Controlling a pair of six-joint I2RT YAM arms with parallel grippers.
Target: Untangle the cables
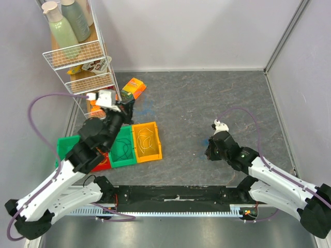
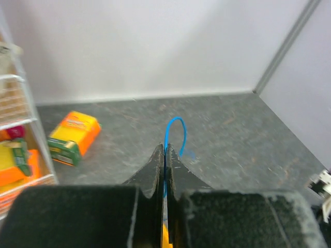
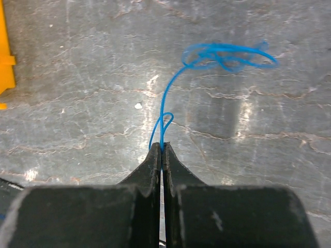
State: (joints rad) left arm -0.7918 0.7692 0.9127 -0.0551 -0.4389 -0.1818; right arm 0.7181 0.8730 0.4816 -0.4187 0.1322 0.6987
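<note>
Left gripper [image 2: 165, 148] pinching blue arc [image 2: 176, 119], right gripper [image 3: 162, 146] pinching tangled blue wire [image 3: 217, 50]

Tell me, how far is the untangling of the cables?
Looks partly done: a yellow cable lies in the yellow bin, a dark cable in the green bin. In hand: left gripper and right gripper are each shut on blue cable. Left: the blue tangle ahead of the right gripper is not yet pulled apart.

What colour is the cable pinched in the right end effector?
Blue. The cable shows best in the right wrist view.
</note>
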